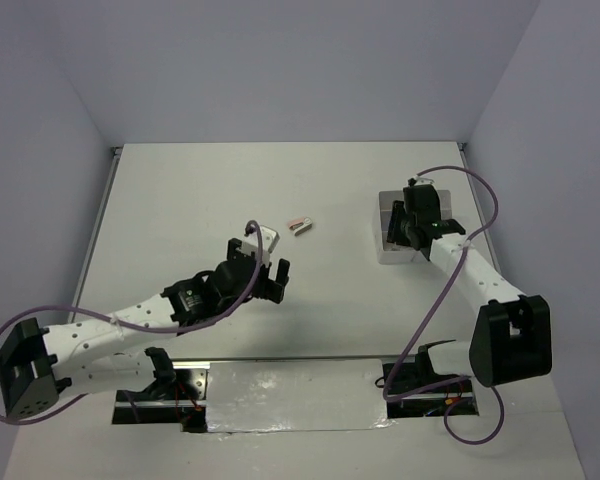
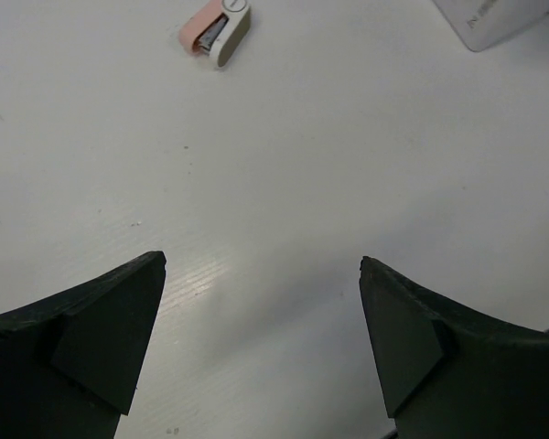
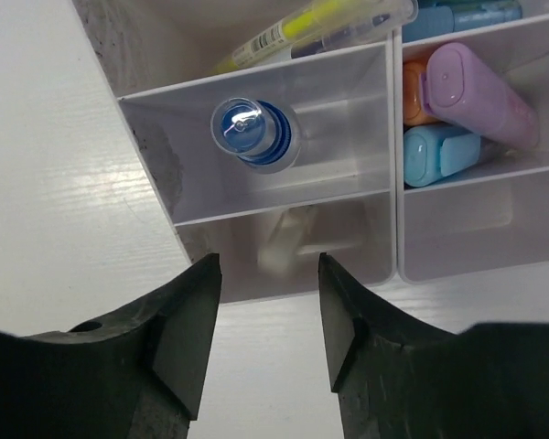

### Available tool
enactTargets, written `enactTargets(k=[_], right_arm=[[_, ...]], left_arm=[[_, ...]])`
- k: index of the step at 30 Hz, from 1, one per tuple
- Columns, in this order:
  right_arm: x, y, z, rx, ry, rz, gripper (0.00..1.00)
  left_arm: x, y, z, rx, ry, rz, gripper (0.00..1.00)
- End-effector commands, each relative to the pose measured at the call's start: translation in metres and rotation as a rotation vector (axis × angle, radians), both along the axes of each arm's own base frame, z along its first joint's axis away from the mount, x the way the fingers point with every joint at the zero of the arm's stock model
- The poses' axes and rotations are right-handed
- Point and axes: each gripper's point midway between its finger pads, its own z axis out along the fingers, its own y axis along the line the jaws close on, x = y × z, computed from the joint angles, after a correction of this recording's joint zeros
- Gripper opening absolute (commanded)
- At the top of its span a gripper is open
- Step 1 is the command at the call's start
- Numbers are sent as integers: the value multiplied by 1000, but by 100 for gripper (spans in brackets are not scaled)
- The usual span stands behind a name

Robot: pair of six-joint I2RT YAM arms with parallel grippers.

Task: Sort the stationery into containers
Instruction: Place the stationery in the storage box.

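While the left arm [image 1: 130, 320] reaches out over the middle of the counter [image 1: 180, 190], its jaws stand wide apart, nothing between them, only bare white surface underneath. At one o'clock from those jaws lies a small pink-and-white stapler [image 1: 299, 224], alone on the counter and well apart from the fingertips.

Over at three o'clock from the stapler sit the containers [image 3: 256, 187], a block of translucent white bins, and the right arm [image 1: 480, 285] hangs directly above them. Its jaws are apart too, holding nothing, poised over the near edge of the block.

Looking down through the right wrist camera: a blue-capped tube [image 3: 253, 133] stands upright in the middle left compartment. At twelve o'clock from it, in the next bin, a yellow pen [image 3: 320, 23] lies slanted. At three o'clock, across the divider, a purple marker [image 3: 480, 91], an orange marker [image 3: 417, 87] and a blue marker [image 3: 439, 151] lie packed together. A pale whitish piece [image 3: 284, 242] shows blurred through the wall of the nearest left bin.
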Motion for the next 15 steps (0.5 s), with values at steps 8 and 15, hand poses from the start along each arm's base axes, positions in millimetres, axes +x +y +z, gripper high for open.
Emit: enactTargets(k=[8,15], right_arm=[[2,-2,57,21,-125,-22,69],[-37,49,122,248,-316,201,100]], left_arm=[[74,12,-3,60,24,184,99],[133,-5,-33,133,30,95,99]])
